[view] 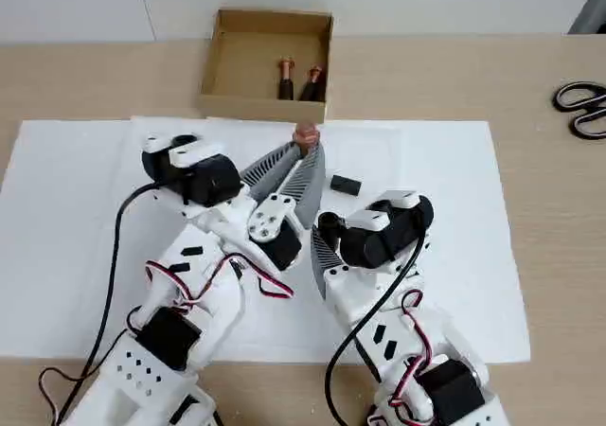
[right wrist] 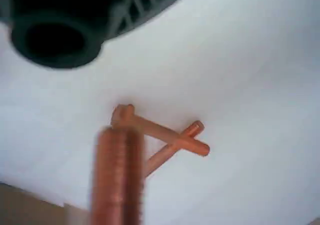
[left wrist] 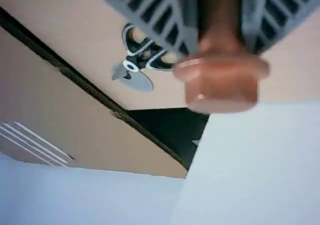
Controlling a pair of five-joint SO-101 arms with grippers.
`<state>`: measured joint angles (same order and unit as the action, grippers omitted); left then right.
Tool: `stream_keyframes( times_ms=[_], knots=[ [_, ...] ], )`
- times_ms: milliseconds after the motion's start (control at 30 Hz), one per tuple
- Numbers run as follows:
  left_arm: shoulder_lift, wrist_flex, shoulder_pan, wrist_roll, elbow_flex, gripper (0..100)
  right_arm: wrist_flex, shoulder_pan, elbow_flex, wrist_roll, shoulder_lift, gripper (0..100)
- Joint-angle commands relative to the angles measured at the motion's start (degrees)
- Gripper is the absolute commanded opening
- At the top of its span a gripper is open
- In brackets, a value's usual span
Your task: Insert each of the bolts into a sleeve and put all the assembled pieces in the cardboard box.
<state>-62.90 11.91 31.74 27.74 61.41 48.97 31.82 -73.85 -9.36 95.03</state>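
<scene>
Watching from beside the light wooden tabletop [view: 76, 76], my worry sits with the left tool [view: 305, 147]. It is clamped tight on a copper-coloured hex-head bolt [left wrist: 220, 80], whose head pokes out past the tips right at the near wall of the open brown cardboard box [view: 216, 66]. The shank between the jaws looks bare to me, so letting go over the box would likely drop an unsleeved bolt beside the two black-sleeved copper bolts [view: 299, 79] lying toward the box's right wall. The hold is a narrow one on a round shank, and a nudge against the box wall could twist the bolt loose or shove the box away.

A short black plastic sleeve [view: 346, 186] lies loose on the white paper sheet [view: 85, 218], just out from the box's near right corner, where either arm could sweep it aside. The right tool [view: 322, 256] hangs farther from the box, close by the left arm. A second black hollow sleeve [right wrist: 52, 40] shows hard against it, but I cannot tell whether it is gripped. On the paper lie two more copper bolts [right wrist: 165, 140], crossed.
</scene>
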Motion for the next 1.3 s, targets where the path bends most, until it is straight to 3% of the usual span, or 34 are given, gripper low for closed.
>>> stream_keyframes(
  times_ms=[0, 300, 600, 1267],
  knots=[
    [-0.9, -2.2, 0.4, 0.3, 0.6, 1, -1.5, 0.4, 0.5, -0.5, 0.7, 0.4],
    [-0.8, -11.3, 0.4, 0.3, 8.1, 1, -1.5, 1.6, 0.5, -0.6, 0.7, 0.4],
    [-0.8, -11.2, 3.3, 0.3, 8.3, 1, -1.5, 1.6, 0.6, -0.6, 0.7, 0.4],
    [-0.9, -9.6, 1.4, 0.2, 8.7, 1, -1.5, 1.6, 0.7, -0.6, 0.7, 0.4]
  ],
)
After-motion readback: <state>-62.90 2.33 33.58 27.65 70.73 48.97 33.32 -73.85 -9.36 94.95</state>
